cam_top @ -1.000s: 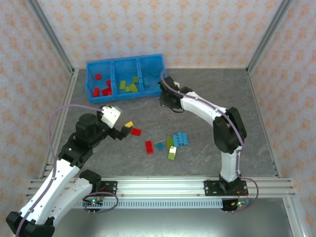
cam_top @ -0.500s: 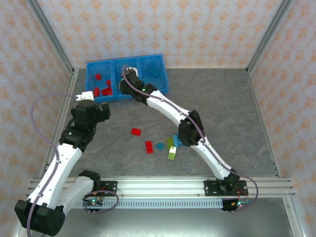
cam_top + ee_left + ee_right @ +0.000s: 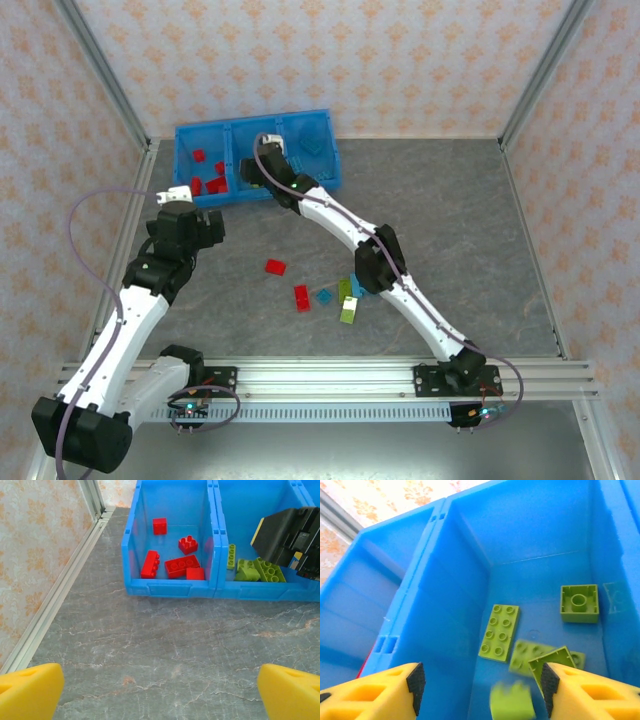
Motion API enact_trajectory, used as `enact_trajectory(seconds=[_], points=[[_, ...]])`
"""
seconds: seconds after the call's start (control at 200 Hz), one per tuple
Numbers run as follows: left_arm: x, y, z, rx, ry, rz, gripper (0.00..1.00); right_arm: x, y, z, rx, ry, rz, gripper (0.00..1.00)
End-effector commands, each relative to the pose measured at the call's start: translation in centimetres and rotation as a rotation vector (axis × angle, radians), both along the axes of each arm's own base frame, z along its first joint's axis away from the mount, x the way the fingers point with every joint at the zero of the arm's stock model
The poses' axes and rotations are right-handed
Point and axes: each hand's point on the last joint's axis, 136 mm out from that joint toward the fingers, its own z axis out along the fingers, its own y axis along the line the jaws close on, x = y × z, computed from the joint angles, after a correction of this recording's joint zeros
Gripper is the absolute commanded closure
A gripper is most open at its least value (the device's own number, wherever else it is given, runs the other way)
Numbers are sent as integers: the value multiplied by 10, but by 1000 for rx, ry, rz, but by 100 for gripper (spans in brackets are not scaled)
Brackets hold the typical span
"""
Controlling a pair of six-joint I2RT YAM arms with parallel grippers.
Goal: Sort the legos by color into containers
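The containers are three compartments of one blue tray (image 3: 300, 118) at the back left. My right gripper (image 3: 262, 162) hangs over the middle compartment (image 3: 445, 595), open (image 3: 482, 690). A blurred lime green lego (image 3: 512, 704) is loose between its fingers, above several green legos (image 3: 499, 631). My left gripper (image 3: 188, 205) stands open (image 3: 160, 692) over bare table just in front of the tray (image 3: 170, 587). Several red legos (image 3: 181, 566) lie in the left compartment. Light blue legos (image 3: 312, 148) lie in the right one.
Loose legos lie mid-table: two red (image 3: 275, 267) (image 3: 301, 298), a small blue one (image 3: 324, 296), two green (image 3: 348, 312) and a blue one (image 3: 360, 285) beside the right arm's elbow. A metal frame rail (image 3: 65, 585) borders the table on the left.
The right arm swung from the tray's right end to the middle compartment, and its jaws opened, letting go of a green lego. The left arm moved from mid-table to the tray's front.
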Motion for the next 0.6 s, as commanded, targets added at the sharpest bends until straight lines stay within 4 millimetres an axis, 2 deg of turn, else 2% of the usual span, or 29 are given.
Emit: enact_trajectory(seconds=[0.0,0.16,0.19,0.26,0.275,0.28,0.285,0.305,0.31,0.315,0.32,0.325,0.33,0.335,0.41,0.46,0.47,0.505,0.515,0.55,0.596], points=[[2,1,11,-17,-22,16,0,-17,3,84,133,-29,56,35],[5,-1,5,-20,-2,10,0,-54,-11,133,138,36,136,31],[6,-3,3,-23,5,3,0,-64,-17,135,108,63,153,30],[10,-9,-5,-40,30,-24,0,-87,-37,151,52,104,169,28],[11,-10,-6,-45,37,-32,0,-92,-42,152,38,114,170,28],[11,-11,-6,-46,39,-34,0,-93,-42,144,23,129,170,28],[11,-11,-7,-47,43,-36,0,-94,-45,150,24,123,169,28],[12,-14,-10,-58,51,-45,0,-101,-53,154,9,131,167,27],[13,-14,-10,-59,52,-46,0,-103,-55,154,4,134,166,27],[13,-15,-10,-63,54,-49,0,-104,-55,144,-14,152,164,27],[13,-16,-11,-66,57,-52,0,-107,-58,156,-4,138,165,27],[14,-16,-12,-68,61,-53,0,-107,-59,144,-23,158,164,27],[14,-17,-13,-69,64,-56,0,-110,-62,156,-13,142,164,27],[14,-18,-13,-74,65,-59,0,-111,-63,144,-33,164,163,27],[17,-23,-23,-137,104,-42,0,-139,-93,139,-86,190,161,26],[16,-23,-30,-209,141,29,1,-158,-116,136,-105,192,152,24],[16,-23,-31,-228,150,48,1,-161,-120,131,-116,199,149,23],[12,-24,-37,-290,190,109,5,-176,-137,135,-120,188,138,21],[10,-24,-39,-310,204,127,5,-180,-142,129,-132,200,135,21],[6,-31,-48,-393,246,166,7,-193,-161,130,-147,193,111,19],[1,-45,-59,-505,288,197,9,-206,-187,121,-188,204,63,16]])
